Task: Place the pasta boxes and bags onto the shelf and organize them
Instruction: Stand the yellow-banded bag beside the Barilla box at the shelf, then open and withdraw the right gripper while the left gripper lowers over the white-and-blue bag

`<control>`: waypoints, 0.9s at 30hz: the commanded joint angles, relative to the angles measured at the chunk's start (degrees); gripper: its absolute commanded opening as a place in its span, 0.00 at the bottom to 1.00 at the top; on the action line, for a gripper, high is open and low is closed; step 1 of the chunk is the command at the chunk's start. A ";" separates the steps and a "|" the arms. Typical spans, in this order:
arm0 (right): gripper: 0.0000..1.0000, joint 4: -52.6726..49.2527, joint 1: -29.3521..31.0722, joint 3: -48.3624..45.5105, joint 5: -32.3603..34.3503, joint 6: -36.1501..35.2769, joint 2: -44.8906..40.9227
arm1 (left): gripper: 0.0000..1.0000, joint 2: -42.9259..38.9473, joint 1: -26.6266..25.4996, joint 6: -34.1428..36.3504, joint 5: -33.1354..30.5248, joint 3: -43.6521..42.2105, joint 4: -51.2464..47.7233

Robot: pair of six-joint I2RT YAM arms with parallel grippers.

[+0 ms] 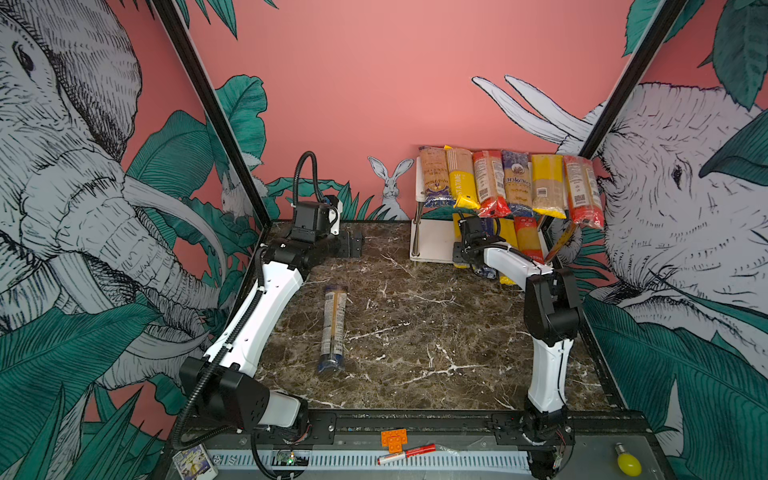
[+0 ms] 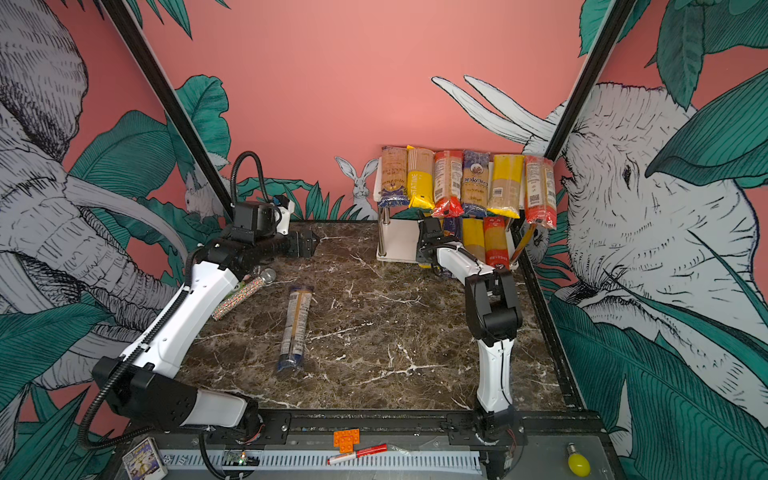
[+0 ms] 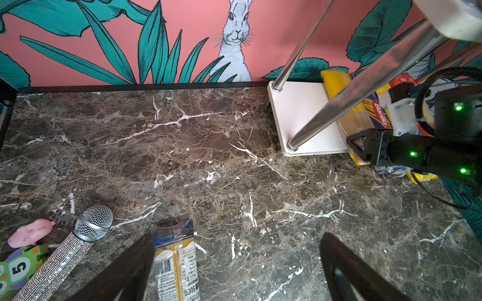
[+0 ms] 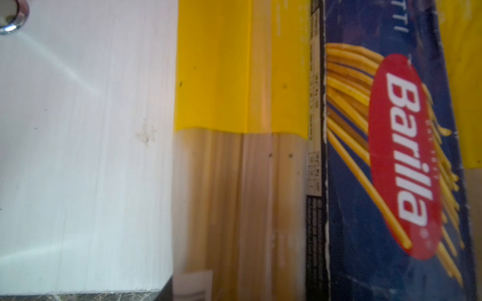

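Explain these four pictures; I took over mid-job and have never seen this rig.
Two robot arms stand at the near edge of the marble table, each ending in a two-finger gripper. Two pictures are near-twins from two cameras overhead; the other two come from a camera on each wrist. The white shelf at back right carries a row of pasta packs on top and more below. One loose pack lies mid-table. The left gripper hangs open and empty. The right gripper is at the lower tier by a yellow-ended bag and the Barilla box; whether it grips cannot be told.
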 commanded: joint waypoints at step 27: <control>0.99 -3.49 3.08 -23.06 -2.44 0.68 -28.82 | 0.99 -18.43 0.35 -10.14 -5.74 -26.36 -0.85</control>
